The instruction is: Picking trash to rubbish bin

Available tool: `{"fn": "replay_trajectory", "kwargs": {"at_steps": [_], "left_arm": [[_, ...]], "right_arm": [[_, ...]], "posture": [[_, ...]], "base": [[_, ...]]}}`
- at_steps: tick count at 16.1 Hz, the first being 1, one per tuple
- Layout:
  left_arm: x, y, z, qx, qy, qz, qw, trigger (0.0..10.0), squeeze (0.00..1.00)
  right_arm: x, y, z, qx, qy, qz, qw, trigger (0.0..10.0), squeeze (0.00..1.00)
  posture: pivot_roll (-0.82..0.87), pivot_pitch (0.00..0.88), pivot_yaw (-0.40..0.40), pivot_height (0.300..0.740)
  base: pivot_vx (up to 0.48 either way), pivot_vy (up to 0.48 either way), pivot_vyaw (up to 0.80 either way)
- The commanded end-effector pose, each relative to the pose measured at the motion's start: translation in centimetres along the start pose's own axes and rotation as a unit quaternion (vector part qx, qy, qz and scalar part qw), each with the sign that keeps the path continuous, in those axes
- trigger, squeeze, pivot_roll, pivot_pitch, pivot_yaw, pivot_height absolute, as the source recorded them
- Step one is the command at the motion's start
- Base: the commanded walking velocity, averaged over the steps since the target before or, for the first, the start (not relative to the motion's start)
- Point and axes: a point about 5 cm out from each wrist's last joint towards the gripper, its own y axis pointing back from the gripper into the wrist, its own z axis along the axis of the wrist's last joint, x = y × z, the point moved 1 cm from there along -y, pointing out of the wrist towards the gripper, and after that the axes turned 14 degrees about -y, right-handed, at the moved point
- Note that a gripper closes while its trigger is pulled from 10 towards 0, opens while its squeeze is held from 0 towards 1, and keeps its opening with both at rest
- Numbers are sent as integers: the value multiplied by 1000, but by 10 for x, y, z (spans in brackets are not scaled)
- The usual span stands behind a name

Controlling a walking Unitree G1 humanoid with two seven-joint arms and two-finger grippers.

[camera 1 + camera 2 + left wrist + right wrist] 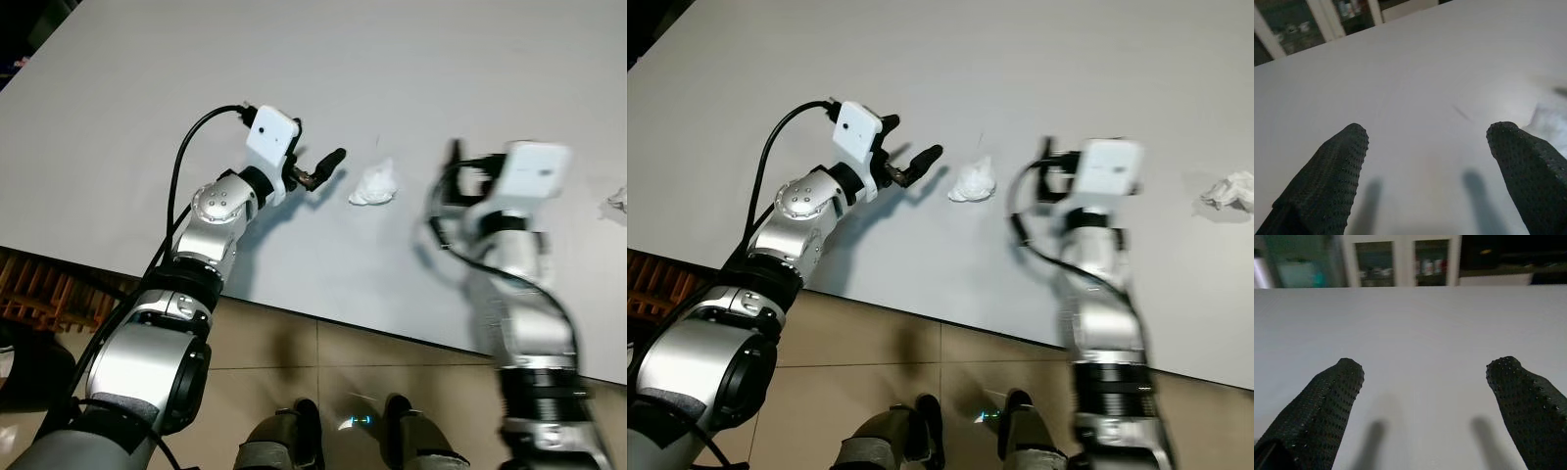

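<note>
A crumpled white tissue [374, 184] lies on the white bench [147, 117], a small, lumpy wad with soft folds and a peaked top. It sits between the two arms, just beside the left tool [323, 166], whose fingers point toward it but do not touch it. In the left wrist view the same wad [1552, 122] shows as a pale blur past one black, dimpled finger [1528, 161], and the fingers stand wide apart with nothing between them.

The right tool [1050, 157] is raised over the bench on the other side of the tissue, blurred in both eye views. Its wrist view shows its fingers [1327, 406] spread wide over bare bench, released and empty.

A second crumpled white scrap [1229, 190] lies well apart, toward the bench's right edge.

The bench top is plain, matte and pale grey-white, with a faint short dark mark [1462, 113] on it near the tissue. Below its near edge lies a floor of beige tiles [392, 372], where the robot's feet [348, 431] stand. Beyond the bench's far edge stand white-framed glass cabinets [1400, 259] with dim items inside.
</note>
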Motion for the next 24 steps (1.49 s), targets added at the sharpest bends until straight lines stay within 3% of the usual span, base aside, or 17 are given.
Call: {"fn": "replay_trajectory", "kwargs": {"at_steps": [1, 3, 6, 10, 13, 18, 24], "left_arm": [[-1, 1, -3, 1, 3, -4, 1000, 10000, 0], [-3, 0, -2, -5, 4, -4, 1000, 10000, 0], [6, 0, 6, -26, -1, 13, 1000, 10000, 0], [28, -6, 55, -122, -35, 35, 991, 10000, 0], [32, -7, 68, -146, -38, 34, 988, 10000, 0], [12, -5, 47, -121, -21, -6, 992, 10000, 0], [-8, 0, 16, -76, 17, -31, 997, 10000, 0]], "right_arm": [[-9, 2, -2, 7, 14, -12, 1000, 10000, 0], [-18, 1, 3, 3, 23, -17, 1000, 10000, 0], [-18, -4, 11, -4, 30, -9, 1000, 10000, 0], [-8, -14, 25, -20, 34, 25, 999, 10000, 0], [-6, -17, 33, -27, 29, 38, 998, 10000, 0], [-20, -22, 51, 15, 62, 79, 995, 10000, 0], [-16, -5, 42, 115, 31, 150, 982, 10000, 0]], "posture": [[-46, 295, 176, 740], [-49, 299, 159, 740], [-60, 296, 134, 740], [-67, 271, 104, 740], [-74, 259, 93, 740], [-108, 240, 67, 740], [-129, 222, 63, 740]], "base": [[0, 0, 0], [0, 0, 0], [0, 0, 0], [0, 0, 0], [0, 0, 0], [0, 0, 0], [0, 0, 0]]}}
